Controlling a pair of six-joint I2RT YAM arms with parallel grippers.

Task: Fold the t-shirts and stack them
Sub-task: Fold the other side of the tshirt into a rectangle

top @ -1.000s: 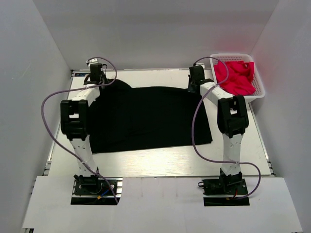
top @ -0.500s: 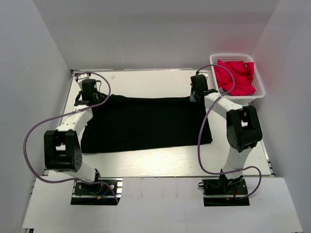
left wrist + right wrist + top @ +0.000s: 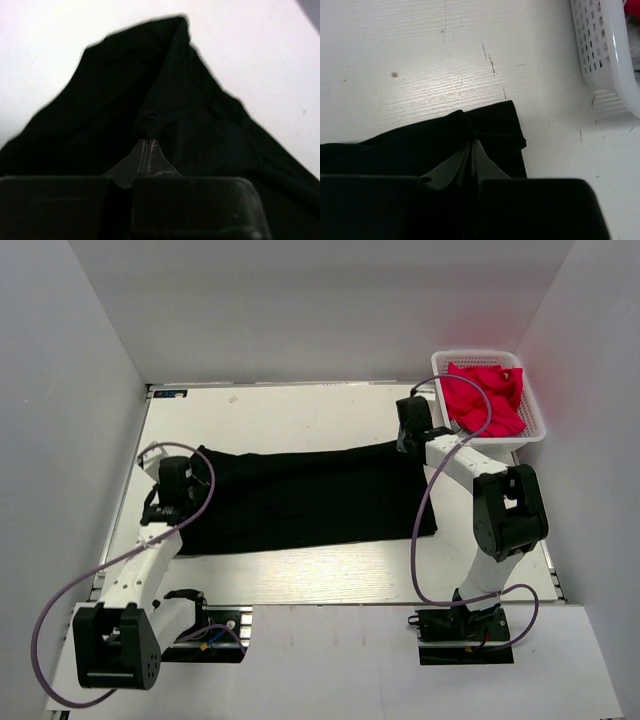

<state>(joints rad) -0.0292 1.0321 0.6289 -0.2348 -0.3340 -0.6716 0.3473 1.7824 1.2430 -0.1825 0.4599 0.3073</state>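
Where pinched, black t-shirt (image 3: 300, 500) bunches, wide folded band

light: bright, even overhead | shadows: soft | left wrist view: blurred | right wrist view: sharp

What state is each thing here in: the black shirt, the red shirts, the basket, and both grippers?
black t-shirt: spread on the table, gripped at both ends.
red t-shirts: crumpled, unfolded, in the basket.
basket: upright at the far right corner, holding the red t-shirts.
left gripper: shut on the black t-shirt.
right gripper: shut on the black t-shirt.
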